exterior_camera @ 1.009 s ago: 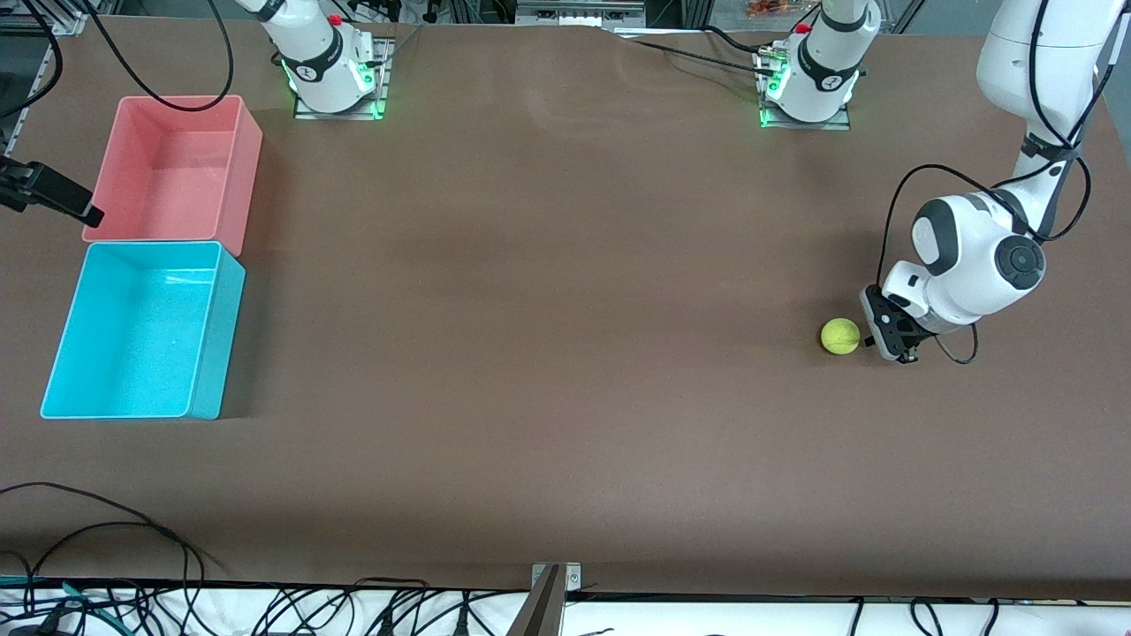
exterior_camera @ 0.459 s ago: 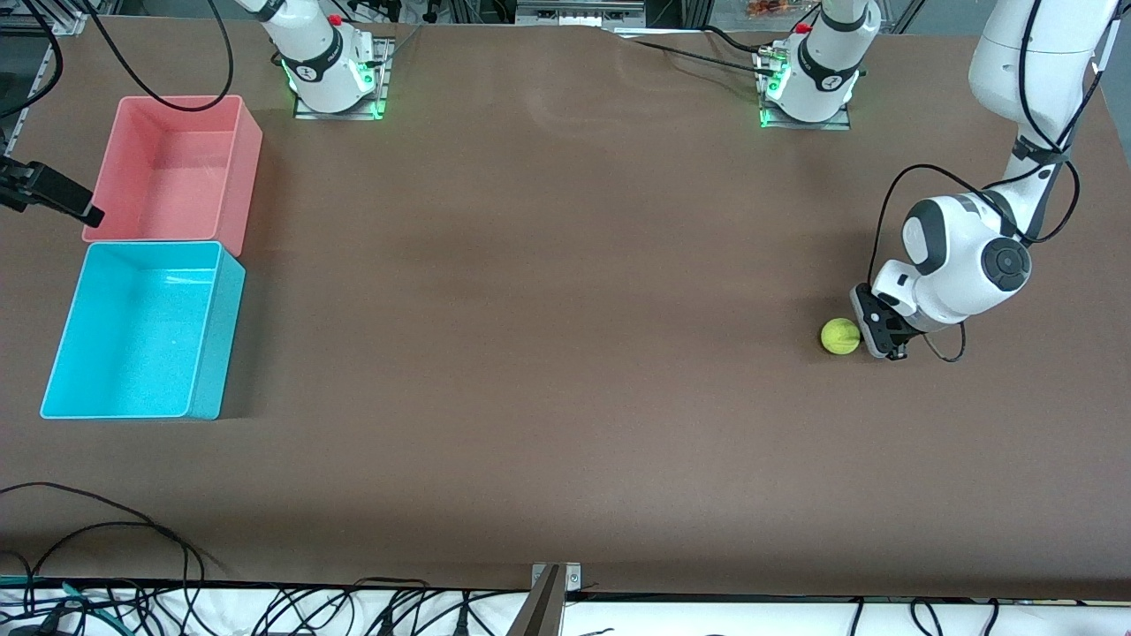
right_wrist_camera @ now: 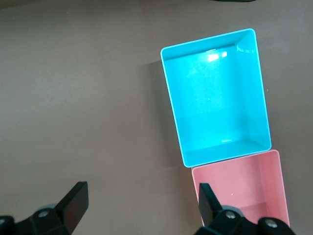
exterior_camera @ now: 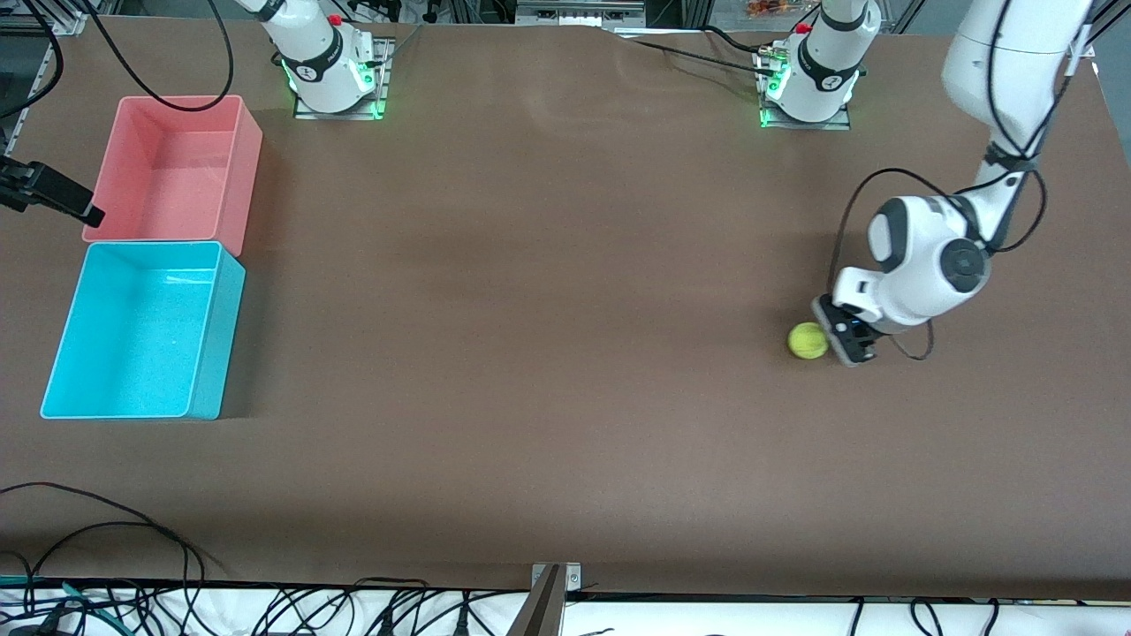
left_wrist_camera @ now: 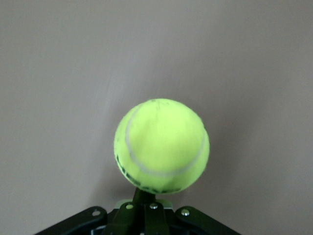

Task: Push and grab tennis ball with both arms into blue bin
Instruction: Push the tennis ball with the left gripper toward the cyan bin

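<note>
The tennis ball (exterior_camera: 807, 341) lies on the brown table near the left arm's end. My left gripper (exterior_camera: 844, 340) is low at the table, shut, with its fingertips pressed against the ball on the side away from the bins. In the left wrist view the ball (left_wrist_camera: 161, 145) fills the middle, right at my left gripper (left_wrist_camera: 143, 194). The blue bin (exterior_camera: 221, 336) stands empty at the right arm's end. My right gripper (right_wrist_camera: 142, 200) is open and empty, high over the table beside the bins; it shows at the frame edge in the front view (exterior_camera: 53, 194). The blue bin (right_wrist_camera: 215, 93) is off to one side of it.
An empty pink bin (exterior_camera: 239, 177) stands against the blue bin, farther from the front camera; it also shows in the right wrist view (right_wrist_camera: 239, 186). Wide bare table lies between the ball and the bins. Cables hang along the table's front edge (exterior_camera: 88, 530).
My left gripper has slid toward the right arm's end of the table, reached the ball and pushed it a short way toward the bins. The right gripper has not moved.
</note>
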`<act>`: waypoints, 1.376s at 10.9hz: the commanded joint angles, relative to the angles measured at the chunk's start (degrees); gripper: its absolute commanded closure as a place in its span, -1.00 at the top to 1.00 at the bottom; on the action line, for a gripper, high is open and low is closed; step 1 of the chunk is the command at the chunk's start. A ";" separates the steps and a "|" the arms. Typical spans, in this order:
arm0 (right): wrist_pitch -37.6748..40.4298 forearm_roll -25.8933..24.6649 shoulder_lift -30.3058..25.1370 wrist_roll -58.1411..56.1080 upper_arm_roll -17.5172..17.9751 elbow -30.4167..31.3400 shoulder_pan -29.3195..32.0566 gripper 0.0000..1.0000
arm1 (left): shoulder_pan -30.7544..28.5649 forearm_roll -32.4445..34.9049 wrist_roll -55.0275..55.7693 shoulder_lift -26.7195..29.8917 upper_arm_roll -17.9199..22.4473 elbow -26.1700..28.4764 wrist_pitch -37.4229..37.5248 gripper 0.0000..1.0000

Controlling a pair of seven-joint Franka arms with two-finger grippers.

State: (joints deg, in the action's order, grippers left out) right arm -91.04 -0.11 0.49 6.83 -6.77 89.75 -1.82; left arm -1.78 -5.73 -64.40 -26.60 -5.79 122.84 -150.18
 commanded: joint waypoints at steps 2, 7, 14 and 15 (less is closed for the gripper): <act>1.22 1.07 0.39 -0.76 -0.17 -1.51 0.06 1.00 | 5.74 3.95 28.25 0.06 -3.97 -6.38 3.83 -1.00; 1.13 1.07 0.39 -0.50 -0.26 -1.42 0.06 1.00 | -0.50 4.15 26.60 7.15 0.14 -5.60 7.36 -0.84; -4.12 3.89 10.31 0.20 -0.35 -1.16 0.41 1.00 | -1.21 4.15 27.22 16.93 4.47 1.15 8.15 1.00; -6.23 2.84 11.72 0.20 -0.43 -1.16 0.50 1.00 | -1.21 4.15 27.22 17.19 4.47 1.43 8.15 1.00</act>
State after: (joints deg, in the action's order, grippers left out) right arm -94.29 4.15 9.41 6.96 -6.99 90.02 -1.65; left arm -2.84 -2.52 -37.81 -11.57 -1.44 121.11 -142.05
